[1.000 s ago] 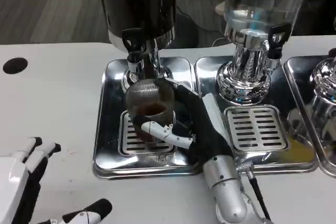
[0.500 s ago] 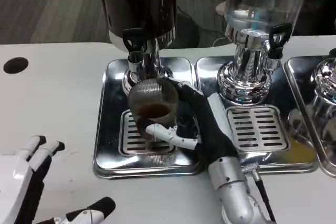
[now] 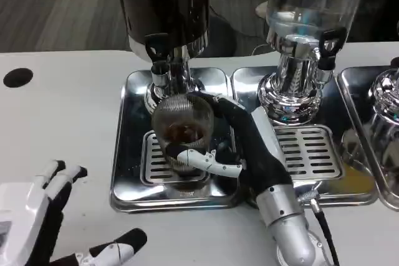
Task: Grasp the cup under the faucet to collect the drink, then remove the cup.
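1. The cup (image 3: 182,130) was seen above the drip tray (image 3: 132,123), under the dark dispenser's faucet (image 3: 160,60), part filled with brown drink.
2. It was gripped around its side by the right robot hand (image 3: 234,138).
3. The left robot hand (image 3: 43,228) was held open over the bench (image 3: 62,110).
4. The cup was judged light, clear, ribbed and liable to spill; a level mid-wall hold was judged best.

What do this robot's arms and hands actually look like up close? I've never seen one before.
Each forearm is a rounded silver metal tube; the right forearm has a thin black cable running alongside it. The right hand is mostly black with white panels and a white finger tipped in black. The left hand has a broad white back and white fingers with black tips and undersides.
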Motion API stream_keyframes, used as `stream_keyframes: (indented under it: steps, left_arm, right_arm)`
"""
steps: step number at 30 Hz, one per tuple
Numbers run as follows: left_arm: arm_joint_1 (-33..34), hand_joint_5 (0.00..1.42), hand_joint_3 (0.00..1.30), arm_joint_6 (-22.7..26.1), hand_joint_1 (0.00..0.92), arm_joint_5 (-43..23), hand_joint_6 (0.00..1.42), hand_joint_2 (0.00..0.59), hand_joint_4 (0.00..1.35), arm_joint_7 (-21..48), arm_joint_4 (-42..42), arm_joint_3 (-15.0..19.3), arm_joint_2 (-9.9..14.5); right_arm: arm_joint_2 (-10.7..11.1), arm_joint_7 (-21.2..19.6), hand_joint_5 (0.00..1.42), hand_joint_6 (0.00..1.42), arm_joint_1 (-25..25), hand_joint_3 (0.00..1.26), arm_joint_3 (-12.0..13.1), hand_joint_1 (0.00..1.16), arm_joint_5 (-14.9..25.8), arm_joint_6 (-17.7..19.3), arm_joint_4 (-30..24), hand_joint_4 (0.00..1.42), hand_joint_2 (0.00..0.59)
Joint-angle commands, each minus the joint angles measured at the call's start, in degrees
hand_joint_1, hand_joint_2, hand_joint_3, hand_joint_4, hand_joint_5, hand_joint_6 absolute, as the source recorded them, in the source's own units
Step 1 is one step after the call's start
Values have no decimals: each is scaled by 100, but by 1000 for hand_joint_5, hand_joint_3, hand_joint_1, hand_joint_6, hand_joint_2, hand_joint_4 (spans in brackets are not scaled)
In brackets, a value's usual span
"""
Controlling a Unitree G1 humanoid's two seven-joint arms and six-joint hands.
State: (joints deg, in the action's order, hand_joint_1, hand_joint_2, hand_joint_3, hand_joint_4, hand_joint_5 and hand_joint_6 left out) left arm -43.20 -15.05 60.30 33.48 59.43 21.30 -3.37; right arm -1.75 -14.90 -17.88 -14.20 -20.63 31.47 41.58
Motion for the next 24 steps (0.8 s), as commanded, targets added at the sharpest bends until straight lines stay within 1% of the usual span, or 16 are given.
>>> stream_keyframes:
  steps: [1,6,10,16,24]
  left_arm:
    - [-24,188,195,137,0,146,461,119,42,75,57,-124,-67]
    - [-62,190,195,265,0,169,461,120,42,45,57,-197,0]
    - [-73,191,195,358,0,140,462,120,42,28,57,-198,65]
    - [-96,191,195,457,0,160,462,120,43,17,57,-253,135]
    - [-72,192,195,530,0,212,462,120,43,25,56,-356,194]
  right_arm:
    - [-10,84,332,121,87,375,65,693,108,-84,-446,324,58]
    - [3,164,339,135,163,380,70,696,97,-197,-632,327,54]
    - [3,211,345,136,180,381,78,696,99,-254,-678,328,53]
    - [-8,246,348,139,204,385,83,697,113,-251,-665,341,52]
    - [59,321,349,139,319,387,98,692,122,-255,-826,343,44]
